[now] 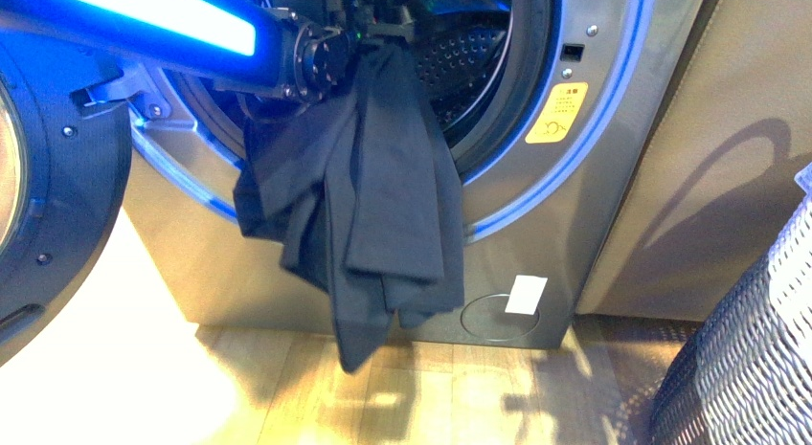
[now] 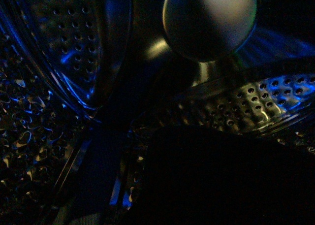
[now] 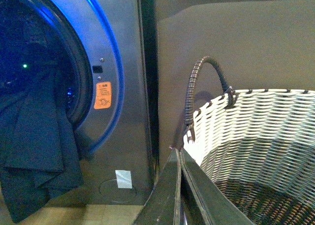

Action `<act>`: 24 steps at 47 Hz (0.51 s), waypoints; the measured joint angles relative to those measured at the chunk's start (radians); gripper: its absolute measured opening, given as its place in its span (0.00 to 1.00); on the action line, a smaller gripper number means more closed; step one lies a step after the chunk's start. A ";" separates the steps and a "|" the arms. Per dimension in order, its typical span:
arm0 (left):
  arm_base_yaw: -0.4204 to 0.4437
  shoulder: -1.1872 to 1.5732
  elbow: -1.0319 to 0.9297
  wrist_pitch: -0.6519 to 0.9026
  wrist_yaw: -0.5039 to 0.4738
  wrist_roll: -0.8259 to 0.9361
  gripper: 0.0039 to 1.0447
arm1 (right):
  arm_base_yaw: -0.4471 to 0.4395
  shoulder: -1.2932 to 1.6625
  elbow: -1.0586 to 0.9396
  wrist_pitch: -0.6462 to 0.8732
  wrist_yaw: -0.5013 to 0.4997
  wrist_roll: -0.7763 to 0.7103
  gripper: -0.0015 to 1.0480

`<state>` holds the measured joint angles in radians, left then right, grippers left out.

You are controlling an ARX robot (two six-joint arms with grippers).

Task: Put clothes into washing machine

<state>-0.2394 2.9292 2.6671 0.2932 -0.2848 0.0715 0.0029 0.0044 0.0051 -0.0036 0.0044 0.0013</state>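
Your left gripper [image 1: 383, 29] is right at the mouth of the washing machine [image 1: 594, 206], clamped on the bunched top of the clothes [image 1: 383, 196]. The navy cloth hangs from there in long limp folds, out over the porthole rim and down the front panel, with the lowest tip just above the wooden floor [image 1: 431, 397]. So most of it is outside, not in the drum [image 1: 469, 53]. The left wrist view is pretty dark: perforated steel wall and a black shape low down that I can't make out. The door [image 1: 48, 177] is swung open off to the left.

Your right gripper [image 3: 177, 153] is pinched closed on nothing, sitting beside the white woven basket [image 3: 256, 126], which stands in front of the grey-brown cabinet [image 3: 221, 28].
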 joint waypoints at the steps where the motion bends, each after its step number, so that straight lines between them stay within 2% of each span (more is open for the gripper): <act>1: 0.001 0.013 0.022 -0.014 0.000 0.000 0.06 | 0.000 0.000 0.000 0.000 0.000 0.000 0.02; 12: 0.011 0.087 0.157 -0.056 -0.019 0.015 0.06 | 0.000 0.000 0.000 0.000 0.000 0.000 0.02; 24: 0.016 0.090 0.200 0.038 -0.063 0.060 0.06 | 0.000 0.000 0.000 0.000 0.000 0.000 0.02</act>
<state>-0.2230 3.0192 2.8674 0.3313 -0.3477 0.1318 0.0029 0.0044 0.0051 -0.0036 0.0048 0.0013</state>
